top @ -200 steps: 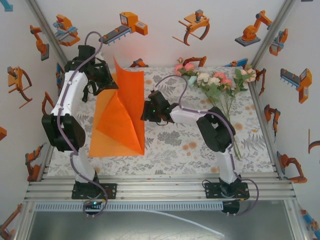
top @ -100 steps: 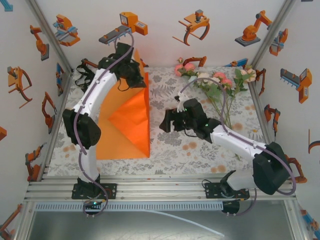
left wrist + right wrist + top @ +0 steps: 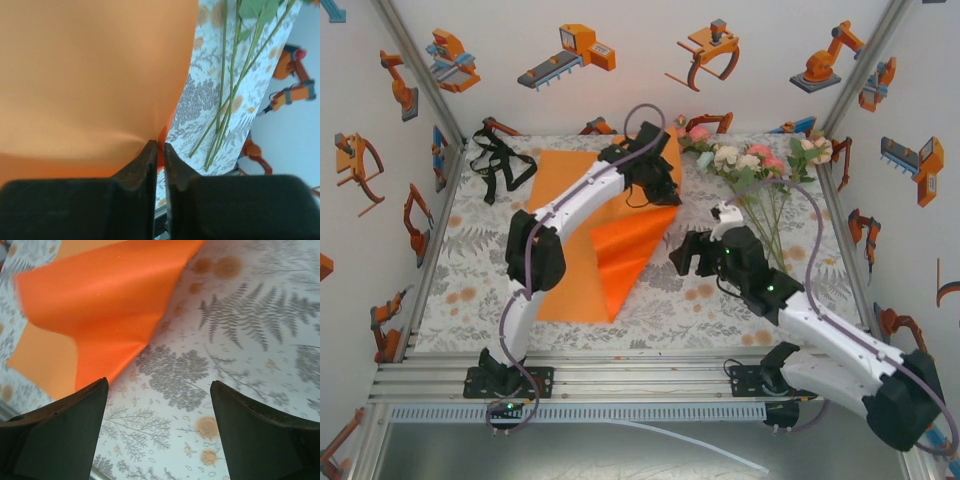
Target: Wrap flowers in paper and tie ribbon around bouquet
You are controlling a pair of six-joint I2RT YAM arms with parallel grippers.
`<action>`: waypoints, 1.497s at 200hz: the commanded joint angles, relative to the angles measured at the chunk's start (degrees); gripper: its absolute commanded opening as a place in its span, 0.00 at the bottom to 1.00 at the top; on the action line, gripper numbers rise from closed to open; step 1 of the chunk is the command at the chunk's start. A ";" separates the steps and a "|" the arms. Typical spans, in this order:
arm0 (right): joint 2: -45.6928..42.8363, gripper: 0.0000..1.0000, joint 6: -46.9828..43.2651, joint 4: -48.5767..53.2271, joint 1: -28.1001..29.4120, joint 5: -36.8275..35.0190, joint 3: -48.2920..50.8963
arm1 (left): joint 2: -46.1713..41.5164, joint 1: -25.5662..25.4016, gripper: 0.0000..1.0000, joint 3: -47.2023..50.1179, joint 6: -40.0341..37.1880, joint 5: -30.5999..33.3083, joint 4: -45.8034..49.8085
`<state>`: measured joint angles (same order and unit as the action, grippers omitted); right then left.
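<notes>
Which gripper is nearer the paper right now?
Left. The left gripper is just opening on the paper at its edge, which is still raised. The right gripper is open above the tablecloth, beside the raised fold, not touching it.

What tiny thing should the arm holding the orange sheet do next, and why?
Probably lay the paper down and let go: the left end effector is just opening on its lifted edge, while the flowers lie off the sheet, to its right.
</notes>
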<state>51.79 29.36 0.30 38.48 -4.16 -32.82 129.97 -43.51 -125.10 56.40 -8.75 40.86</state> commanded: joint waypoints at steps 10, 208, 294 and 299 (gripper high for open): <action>-8.78 0.80 3.14 3.47 -0.31 -11.37 4.58 | -0.68 -0.87 0.35 -3.12 -2.62 -1.34 -5.75; 51.02 0.00 3.03 8.83 -16.77 10.57 -35.50 | -38.51 26.29 0.00 64.85 -15.27 12.83 -9.52; 53.80 0.00 7.75 6.58 -16.77 2.64 -28.52 | -29.96 29.74 0.00 64.38 -14.85 12.60 -12.06; 53.93 0.00 8.09 7.06 -16.75 2.52 -28.51 | -29.71 30.02 0.00 64.32 -14.88 12.55 -12.26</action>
<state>104.99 34.57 7.16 22.13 1.43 -62.15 99.13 -14.79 -60.62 41.23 3.27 29.52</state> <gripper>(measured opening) 0.004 0.007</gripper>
